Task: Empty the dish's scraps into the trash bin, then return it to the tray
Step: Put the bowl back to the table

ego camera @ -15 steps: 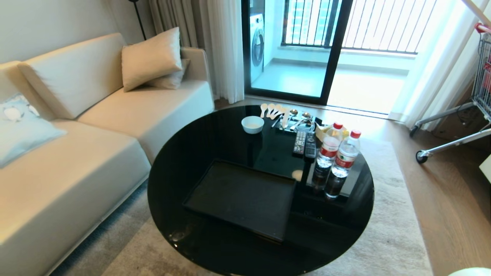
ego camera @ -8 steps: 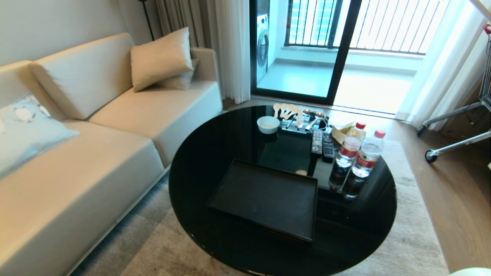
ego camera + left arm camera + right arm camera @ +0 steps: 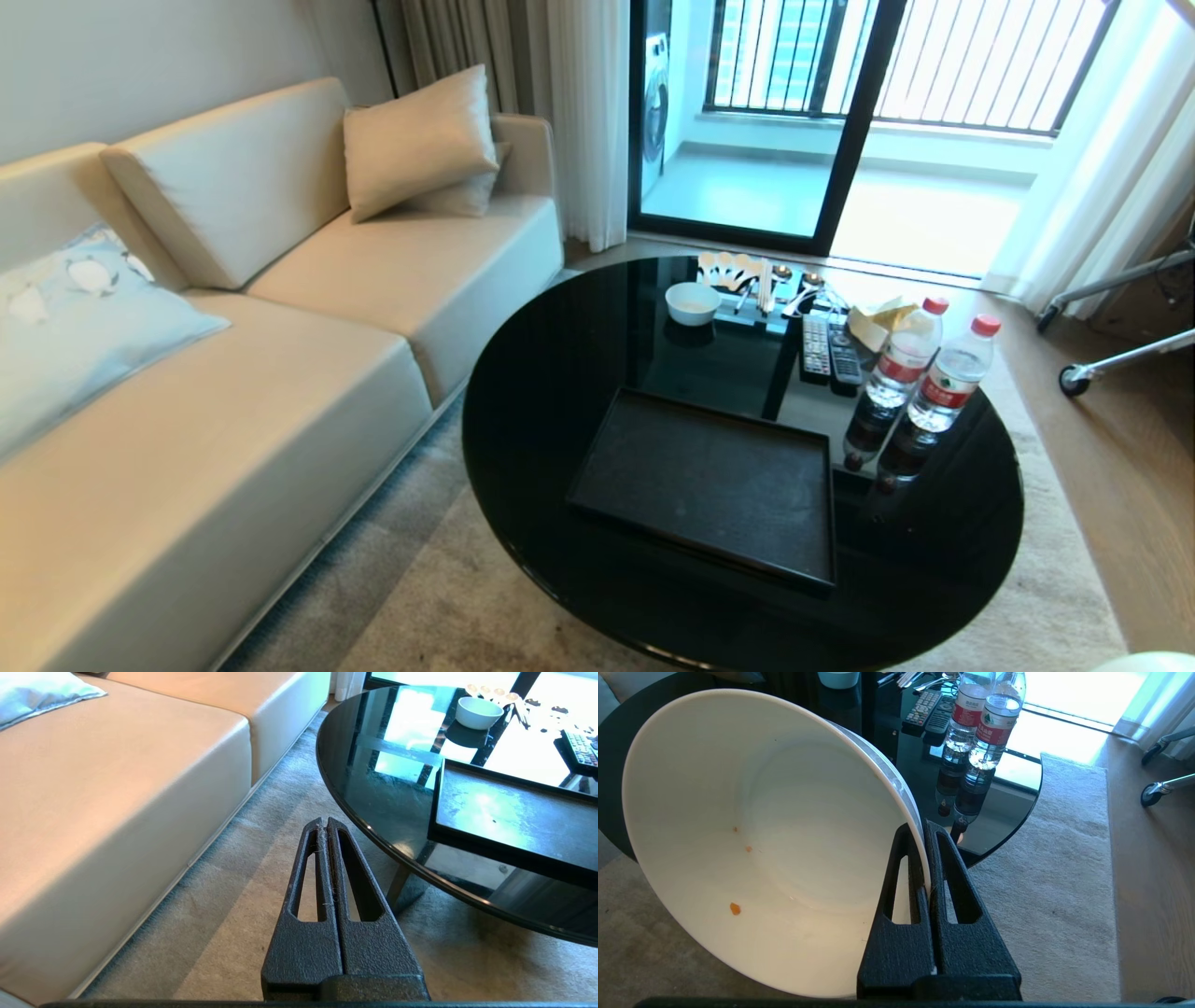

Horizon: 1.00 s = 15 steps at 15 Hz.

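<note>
My right gripper (image 3: 923, 828) is shut on the rim of the dish (image 3: 761, 826), a deep white bowl held tilted on its side over the carpet near the table's edge. Of the scraps I see only tiny orange flecks (image 3: 734, 908) on its inner wall. The trash bin is out of view. The matte black tray (image 3: 709, 485) lies bare on the near part of the round black table (image 3: 551, 373); the left wrist view also catches the tray (image 3: 514, 812). My left gripper (image 3: 323, 822) is shut and holds nothing, above table height, pointing toward the gap between sofa and table.
At the table's far side stand a smaller white bowl (image 3: 693, 302), spoons (image 3: 747, 275), two remotes (image 3: 829, 350) and two water bottles (image 3: 934, 392). A cream sofa (image 3: 233, 373) runs along the left. A wheeled cart's legs (image 3: 1111, 355) stand on the wooden floor at right.
The whole head view has slid rightward, so the camera has turned toward the sofa side. Nothing on the table has moved relative to the table.
</note>
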Tool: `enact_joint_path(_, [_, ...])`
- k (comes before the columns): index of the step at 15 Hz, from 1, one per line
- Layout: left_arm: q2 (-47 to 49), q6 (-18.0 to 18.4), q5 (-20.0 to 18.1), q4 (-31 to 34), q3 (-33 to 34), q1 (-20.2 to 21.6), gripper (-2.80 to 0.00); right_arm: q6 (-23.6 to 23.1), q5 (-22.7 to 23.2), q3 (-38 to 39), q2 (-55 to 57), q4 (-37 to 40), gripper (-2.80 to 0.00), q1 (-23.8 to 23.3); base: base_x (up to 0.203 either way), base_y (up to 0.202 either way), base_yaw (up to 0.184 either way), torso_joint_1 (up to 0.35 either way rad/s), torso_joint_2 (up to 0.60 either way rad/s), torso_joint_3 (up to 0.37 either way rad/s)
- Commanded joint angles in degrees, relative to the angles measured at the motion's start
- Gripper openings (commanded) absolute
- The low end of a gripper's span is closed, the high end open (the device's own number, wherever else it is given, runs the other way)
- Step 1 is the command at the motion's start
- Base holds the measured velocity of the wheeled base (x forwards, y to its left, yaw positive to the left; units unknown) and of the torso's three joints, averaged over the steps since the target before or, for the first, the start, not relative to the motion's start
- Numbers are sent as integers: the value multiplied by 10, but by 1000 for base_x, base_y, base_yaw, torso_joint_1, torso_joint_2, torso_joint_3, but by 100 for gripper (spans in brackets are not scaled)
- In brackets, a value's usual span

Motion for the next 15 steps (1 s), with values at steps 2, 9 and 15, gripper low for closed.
enact_joint_path(2, [0, 0, 0, 0, 0, 0, -280, -1, 0, 0, 1, 0, -280, 0, 0, 0, 0, 0, 0, 0])
enact_joint_path(9, [0, 0, 0, 0, 0, 0, -280, -1, 0, 0, 1, 0, -280, 0, 37, 0, 1, 1, 2, 1])
enact_joint_path(15, [0, 0, 0, 0, 0, 0, -280, -1, 0, 0, 1, 0, -280, 0, 134, 0, 0, 4, 2, 1])
